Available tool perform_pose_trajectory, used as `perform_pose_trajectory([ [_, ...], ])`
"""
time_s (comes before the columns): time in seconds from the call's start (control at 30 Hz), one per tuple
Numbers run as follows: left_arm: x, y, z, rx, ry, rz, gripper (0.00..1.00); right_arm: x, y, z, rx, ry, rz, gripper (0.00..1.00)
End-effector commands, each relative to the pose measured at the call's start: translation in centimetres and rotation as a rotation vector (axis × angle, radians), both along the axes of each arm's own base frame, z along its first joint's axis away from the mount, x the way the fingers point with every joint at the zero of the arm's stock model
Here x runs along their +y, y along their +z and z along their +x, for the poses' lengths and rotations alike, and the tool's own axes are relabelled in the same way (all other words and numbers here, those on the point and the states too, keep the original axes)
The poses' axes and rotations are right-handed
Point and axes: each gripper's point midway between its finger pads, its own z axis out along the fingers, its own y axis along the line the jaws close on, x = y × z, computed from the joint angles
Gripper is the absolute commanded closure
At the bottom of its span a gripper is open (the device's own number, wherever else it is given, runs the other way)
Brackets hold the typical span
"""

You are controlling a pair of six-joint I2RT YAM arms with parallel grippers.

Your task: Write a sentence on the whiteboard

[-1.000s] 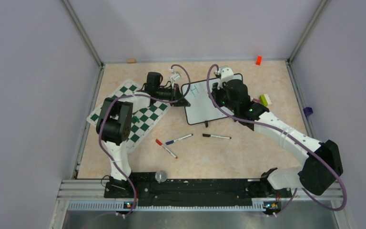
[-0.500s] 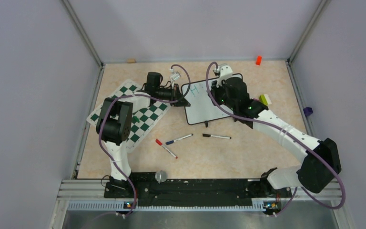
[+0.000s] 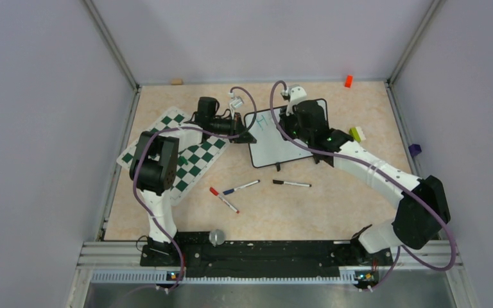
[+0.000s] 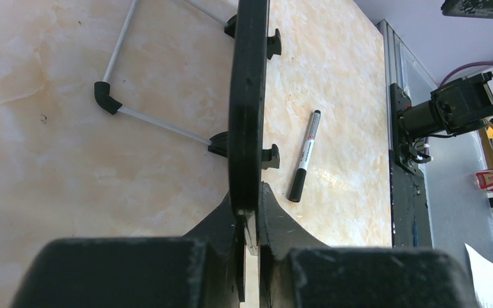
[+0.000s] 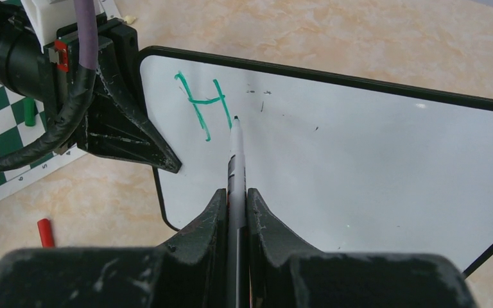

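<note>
The whiteboard (image 3: 276, 144) stands tilted at the table's back middle, white with a thin black frame (image 5: 334, 78). A green letter "H" (image 5: 202, 102) is at its upper left; it also shows faintly in the top view (image 3: 263, 120). My left gripper (image 3: 245, 136) is shut on the board's left edge, seen edge-on in the left wrist view (image 4: 247, 96). My right gripper (image 5: 234, 192) is shut on a marker (image 5: 235, 154). Its tip is at the board just right of the "H". The right gripper (image 3: 289, 122) is over the board's upper part.
A green-and-white chessboard mat (image 3: 180, 151) lies left of the board. Three markers lie in front: red (image 3: 223, 199), blue-tipped (image 3: 241, 187) and black (image 3: 291, 183), the black one also in the left wrist view (image 4: 304, 155). Small blocks sit at the right (image 3: 357, 133) and the back (image 3: 348, 81).
My right arm has moved slightly left over the board, bringing the marker a little closer to the right of the "H". The left arm and board have not moved.
</note>
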Motion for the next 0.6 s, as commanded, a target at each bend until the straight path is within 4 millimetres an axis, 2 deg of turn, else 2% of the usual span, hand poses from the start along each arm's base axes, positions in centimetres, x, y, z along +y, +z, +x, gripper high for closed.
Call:
perform_pose_trajectory([
  [0.0, -0.8, -2.2, -2.7, 0.061, -0.047, 0.053, 1.0, 0.6, 2.4, 1.2, -0.048, -0.008, 0.041, 1.0],
  [0.3, -0.8, -2.2, -2.7, 0.06, -0.046, 0.053, 1.0, 0.6, 1.4, 1.9, -0.035, -0.026, 0.02, 1.0],
  [0.57, -0.8, -2.2, -2.7, 0.06, -0.045, 0.054, 1.0, 0.1, 1.4, 2.4, -0.048, -0.06, 0.01, 1.0],
])
